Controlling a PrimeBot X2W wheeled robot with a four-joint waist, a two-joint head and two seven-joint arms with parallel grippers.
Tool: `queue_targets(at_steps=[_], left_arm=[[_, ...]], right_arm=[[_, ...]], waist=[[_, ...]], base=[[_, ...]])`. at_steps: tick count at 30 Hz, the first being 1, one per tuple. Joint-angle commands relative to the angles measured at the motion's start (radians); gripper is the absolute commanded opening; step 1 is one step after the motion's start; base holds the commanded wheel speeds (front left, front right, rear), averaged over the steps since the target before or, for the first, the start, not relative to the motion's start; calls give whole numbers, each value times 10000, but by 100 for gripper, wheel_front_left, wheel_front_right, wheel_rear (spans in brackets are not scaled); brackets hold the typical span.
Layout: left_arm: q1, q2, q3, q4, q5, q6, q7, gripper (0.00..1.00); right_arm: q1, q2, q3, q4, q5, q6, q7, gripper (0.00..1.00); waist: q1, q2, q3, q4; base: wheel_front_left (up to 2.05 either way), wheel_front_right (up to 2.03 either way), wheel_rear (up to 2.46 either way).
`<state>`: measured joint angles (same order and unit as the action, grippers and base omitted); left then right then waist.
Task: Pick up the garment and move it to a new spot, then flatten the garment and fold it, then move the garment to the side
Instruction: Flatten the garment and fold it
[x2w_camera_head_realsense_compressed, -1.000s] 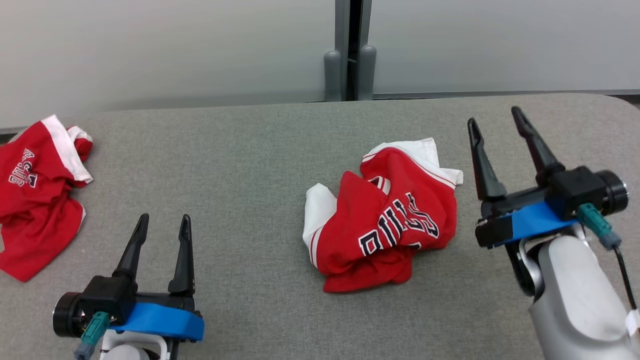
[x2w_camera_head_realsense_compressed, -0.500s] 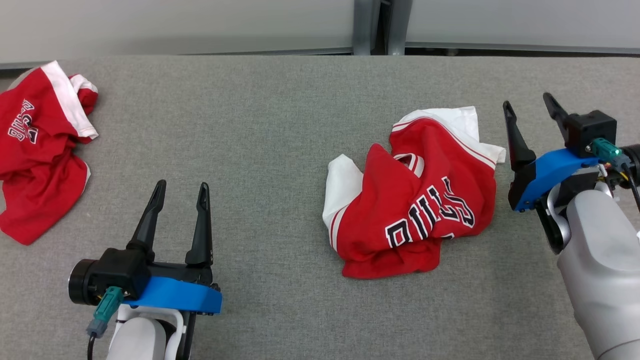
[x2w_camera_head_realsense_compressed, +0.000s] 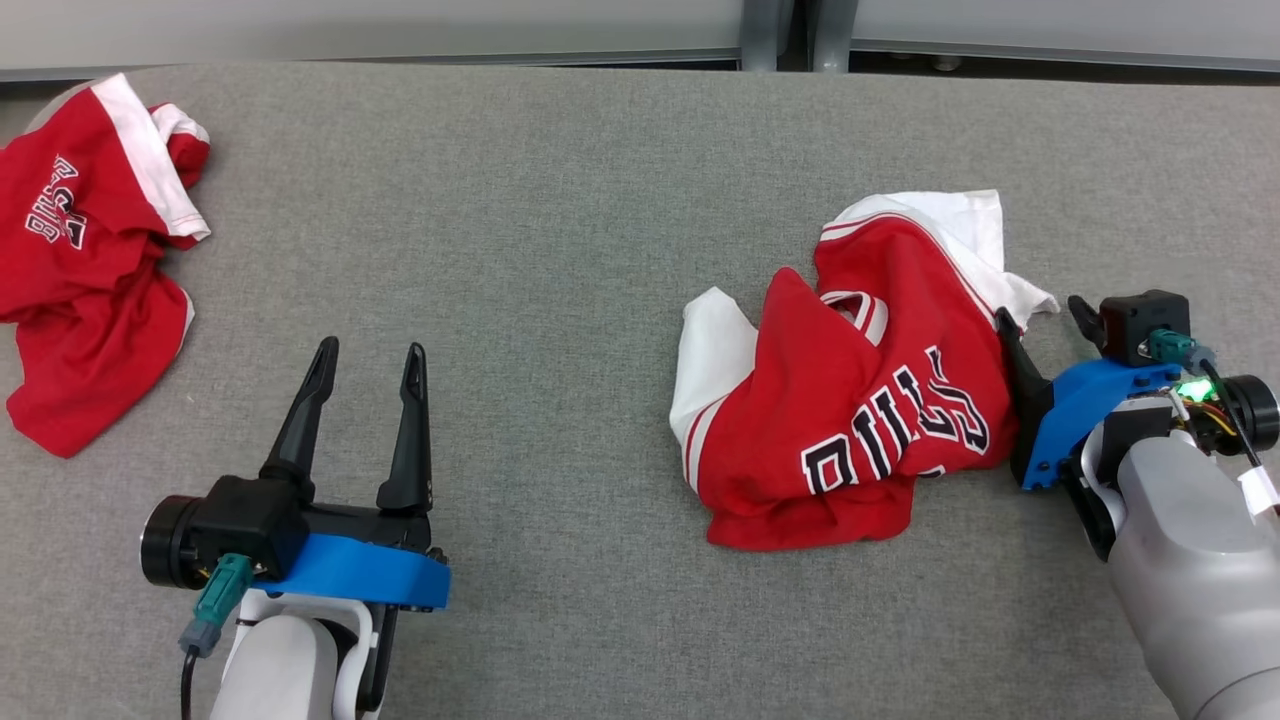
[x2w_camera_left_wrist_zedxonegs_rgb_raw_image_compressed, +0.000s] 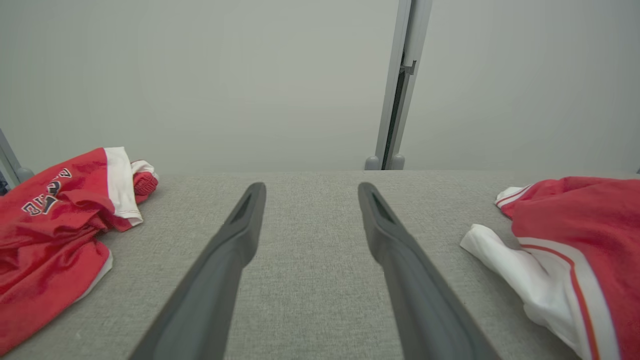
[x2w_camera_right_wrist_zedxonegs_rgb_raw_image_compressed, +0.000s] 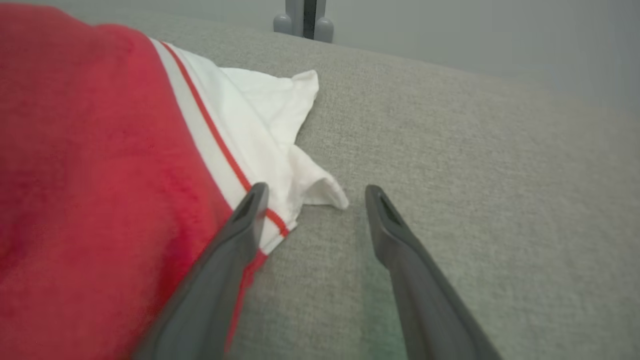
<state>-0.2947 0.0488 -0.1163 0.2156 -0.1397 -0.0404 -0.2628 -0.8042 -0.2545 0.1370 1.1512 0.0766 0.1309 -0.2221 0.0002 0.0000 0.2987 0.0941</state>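
Note:
The garment (x2w_camera_head_realsense_compressed: 860, 400), a crumpled red jersey with white sleeves and dark lettering, lies on the grey table (x2w_camera_head_realsense_compressed: 560, 200) right of centre. My right gripper (x2w_camera_head_realsense_compressed: 1038, 310) is open and low at the jersey's right edge. In the right wrist view its left finger (x2w_camera_right_wrist_zedxonegs_rgb_raw_image_compressed: 235, 235) lies over the red-striped hem of the garment (x2w_camera_right_wrist_zedxonegs_rgb_raw_image_compressed: 100, 175), and the white sleeve corner (x2w_camera_right_wrist_zedxonegs_rgb_raw_image_compressed: 320, 187) sits just ahead of the right gripper (x2w_camera_right_wrist_zedxonegs_rgb_raw_image_compressed: 315, 189). My left gripper (x2w_camera_head_realsense_compressed: 371, 348) is open over bare table at the lower left, well apart from the jersey; the left gripper (x2w_camera_left_wrist_zedxonegs_rgb_raw_image_compressed: 310, 187) has nothing between its fingers.
A second crumpled red and white jersey (x2w_camera_head_realsense_compressed: 80, 260) lies at the table's far left edge, also seen as the second jersey (x2w_camera_left_wrist_zedxonegs_rgb_raw_image_compressed: 55, 215) in the left wrist view. A grey wall with a vertical post (x2w_camera_head_realsense_compressed: 780, 30) runs behind the table's back edge.
The head camera has tilted down, shifting the whole picture. My right gripper has come down and in toward the jersey's right edge. The left gripper has kept its pose.

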Motion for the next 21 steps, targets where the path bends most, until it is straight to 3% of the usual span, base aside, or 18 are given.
queue_targets(at_steps=[1, 4, 5, 6, 7, 15, 21], left_arm=[[-126, 30, -4, 18, 0, 17, -30, 100], [-144, 32, -38, -2, -24, 29, -30, 100], [-131, 32, -43, -8, -39, 37, -30, 100], [-108, 32, -46, -7, -52, 40, -30, 100], [-76, 32, -50, -1, -58, 39, -30, 100], [175, 30, 86, 79, -21, 68, -30, 100], [347, 31, 169, 83, -41, 28, -30, 100]], right_arm=[[-192, 40, 111, 209, 82, -3, -57, 100], [-247, 97, 247, 524, 242, -3, -94, 100], [-255, 141, 293, 622, 303, -3, -99, 95], [-256, 191, 365, 703, 370, -1, -64, 31], [-262, 199, 430, 765, 428, -1, -67, 0], [-385, -445, 234, 564, 951, -6, -397, 0], [-267, -1060, -536, -602, 952, -6, -421, 0]], waist=[[-2, 0, 19, 71], [-2, 0, 36, 166], [-2, 0, 35, 191], [-2, 0, 29, 213], [-2, 0, 16, 230], [-2, 0, -323, 175], [-2, 0, -641, 16]], base=[[0, 0, 0], [0, 0, 0], [0, 0, 0], [0, 0, 0], [0, 0, 0], [0, 0, 0], [0, 0, 0]])
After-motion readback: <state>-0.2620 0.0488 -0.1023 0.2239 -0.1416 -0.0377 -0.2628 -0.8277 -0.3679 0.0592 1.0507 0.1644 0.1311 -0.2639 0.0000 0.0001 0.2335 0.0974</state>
